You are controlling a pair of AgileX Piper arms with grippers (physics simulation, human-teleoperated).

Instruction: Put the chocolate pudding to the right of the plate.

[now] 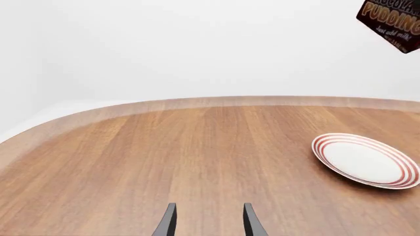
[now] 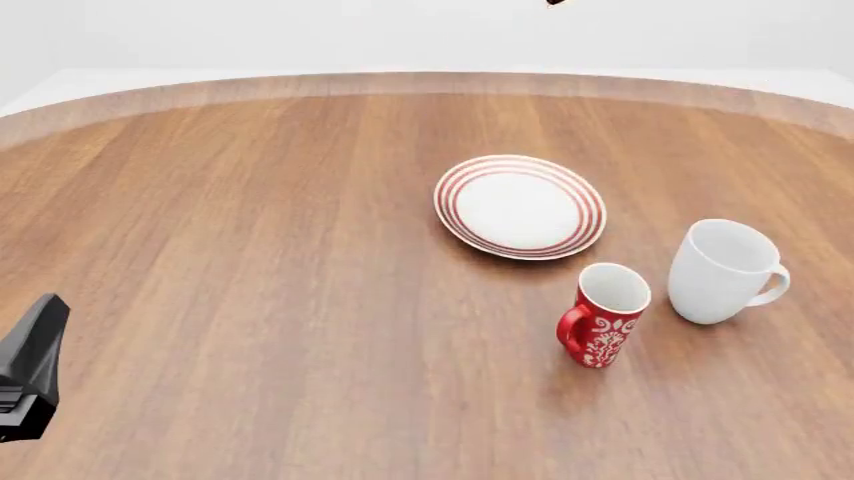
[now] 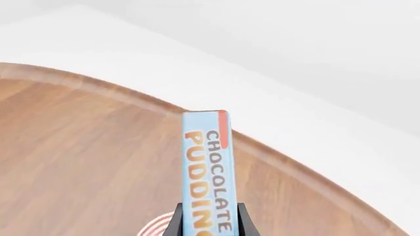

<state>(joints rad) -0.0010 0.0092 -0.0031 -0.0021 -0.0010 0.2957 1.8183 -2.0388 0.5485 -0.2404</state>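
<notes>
Right tool (image 3: pixel 207 221) has our chocolate pudding (image 3: pixel 208 172) clamped and carried high above the table (image 2: pixel 240 250), left tool (image 1: pixel 207 221) idling apart, so we're halfway, with only the set-down right of the plate (image 2: pixel 519 205) left.

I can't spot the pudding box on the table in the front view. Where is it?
The pudding box is off the table, held between the right hand's fingers in the right wrist view, high above the plate.
</notes>
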